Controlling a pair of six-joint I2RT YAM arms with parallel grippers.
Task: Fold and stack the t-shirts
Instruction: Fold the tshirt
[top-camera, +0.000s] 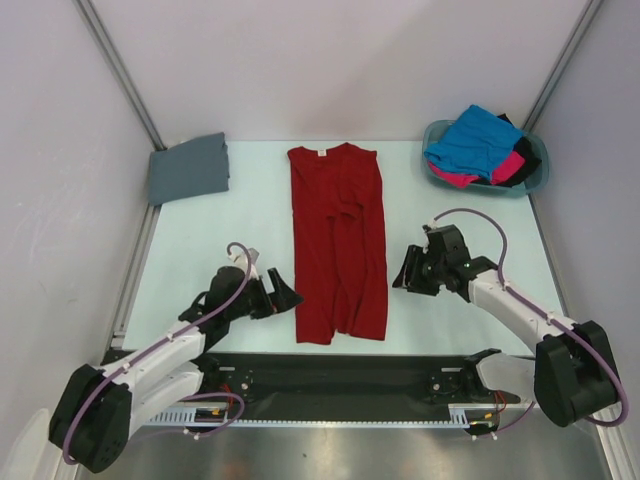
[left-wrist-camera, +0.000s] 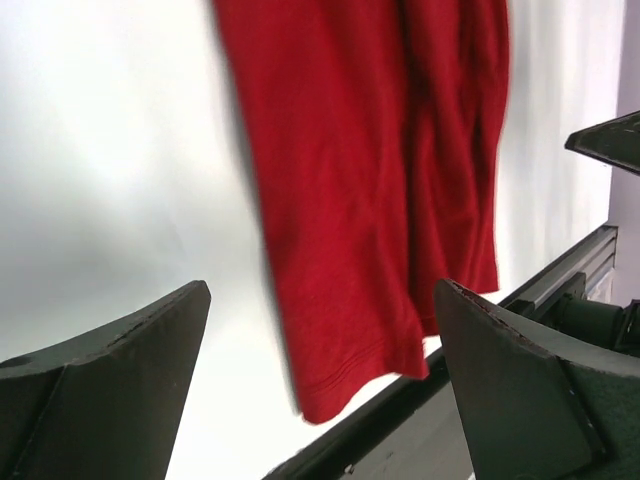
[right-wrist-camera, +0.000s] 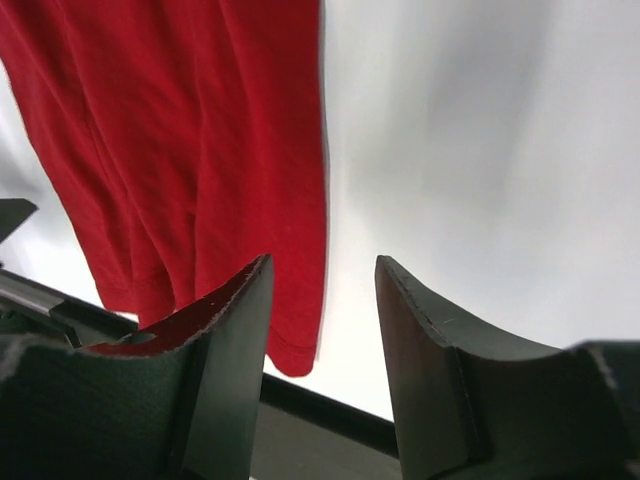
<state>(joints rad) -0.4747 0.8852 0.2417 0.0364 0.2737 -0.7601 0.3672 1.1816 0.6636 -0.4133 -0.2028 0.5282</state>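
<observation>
Folding the deep red soft cloth t-shirt (top-camera: 338, 240) hem to collar is, I judge, the step in hand. It lies as a long narrow strip in the middle of the pale surface (top-camera: 250, 220), sleeves tucked in, collar at 12 o'clock and hem at 6 o'clock.

My left gripper (top-camera: 287, 296) sits just beside the hem's 9 o'clock corner, jaws fully apart and empty. My right gripper (top-camera: 404, 274) is near the 3 o'clock edge, a little above the hem, jaws partly apart with nothing between them.

To do this well I would bring the right one down level with the left, pinch all layers at both hem corners together, lift only slightly, and carry them evenly toward 12 o'clock so the strip stays square.

The folded slate grey t-shirt (top-camera: 189, 168) waits at 10 o'clock as the stack. The teal plastic basket (top-camera: 538, 172) at 2 o'clock holds the bright blue t-shirt (top-camera: 470, 140), hot pink t-shirt (top-camera: 508, 166) and black t-shirt (top-camera: 527, 172).
</observation>
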